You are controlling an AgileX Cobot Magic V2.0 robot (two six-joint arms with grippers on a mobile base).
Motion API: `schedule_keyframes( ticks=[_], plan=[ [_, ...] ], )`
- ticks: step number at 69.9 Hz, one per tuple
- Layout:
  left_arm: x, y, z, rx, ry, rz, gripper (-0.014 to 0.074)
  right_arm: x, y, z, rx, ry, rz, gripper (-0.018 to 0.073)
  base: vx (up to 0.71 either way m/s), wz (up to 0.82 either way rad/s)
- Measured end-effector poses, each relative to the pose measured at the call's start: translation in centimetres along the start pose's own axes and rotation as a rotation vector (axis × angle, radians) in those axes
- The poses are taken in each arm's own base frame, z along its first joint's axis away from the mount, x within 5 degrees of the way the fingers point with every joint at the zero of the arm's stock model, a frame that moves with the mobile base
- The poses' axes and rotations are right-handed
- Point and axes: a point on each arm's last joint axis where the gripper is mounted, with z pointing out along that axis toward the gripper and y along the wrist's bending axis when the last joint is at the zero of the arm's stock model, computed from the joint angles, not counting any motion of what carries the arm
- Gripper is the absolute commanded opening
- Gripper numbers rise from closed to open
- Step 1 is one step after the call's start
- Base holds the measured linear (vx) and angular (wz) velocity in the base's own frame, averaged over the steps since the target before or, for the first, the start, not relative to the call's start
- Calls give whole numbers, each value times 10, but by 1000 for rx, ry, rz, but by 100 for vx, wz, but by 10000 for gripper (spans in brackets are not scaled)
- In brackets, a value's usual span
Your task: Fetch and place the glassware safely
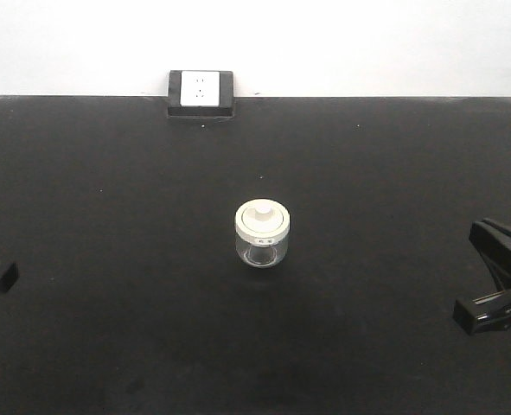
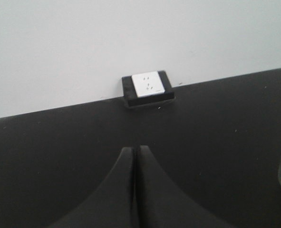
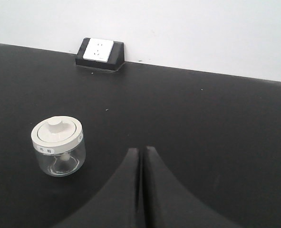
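Your glass jar (image 1: 262,233) stands upright mid-tabletop (image 1: 108,173), lid on; its rim label is too small to read. Both the left pincer (image 2: 134,151) and right pincer (image 3: 141,152) are pressed together, holding nothing, well apart from it.

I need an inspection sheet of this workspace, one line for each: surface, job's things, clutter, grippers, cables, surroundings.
Surface: black table, matte, with small pale specks.
Job's things: one small glass jar standing upright near the table centre, its cream-white lid on; nothing touches it.
Clutter: nothing seen.
Grippers: left gripper shut, holding nothing; right gripper shut, holding nothing; each is at its own side, apart from the jar.
Cables: nothing seen.
Surroundings: white wall behind the table; a black-framed white socket at the far edge against the wall.
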Motion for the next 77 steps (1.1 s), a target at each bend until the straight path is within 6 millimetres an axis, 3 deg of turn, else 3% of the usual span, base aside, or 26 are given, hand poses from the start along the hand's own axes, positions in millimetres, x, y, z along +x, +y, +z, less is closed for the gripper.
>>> schedule_keyframes(
  ticks=[17, 50, 58, 77],
  plan=[
    [6, -4, -36, -80, 34, -59, -7, 0, 0, 0, 0, 0, 0, -3, 0, 0],
    [3, -11, -78, -90, 41, -26, -7, 0, 0, 0, 0, 0, 0, -3, 0, 0],
    [14, -13, -86, -86, 33, -32, -7, 0, 0, 0, 0, 0, 0, -3, 0, 0],
    [67, -20, -103, -91, -8, -37, -7, 0, 0, 0, 0, 0, 0, -3, 0, 0]
  ],
)
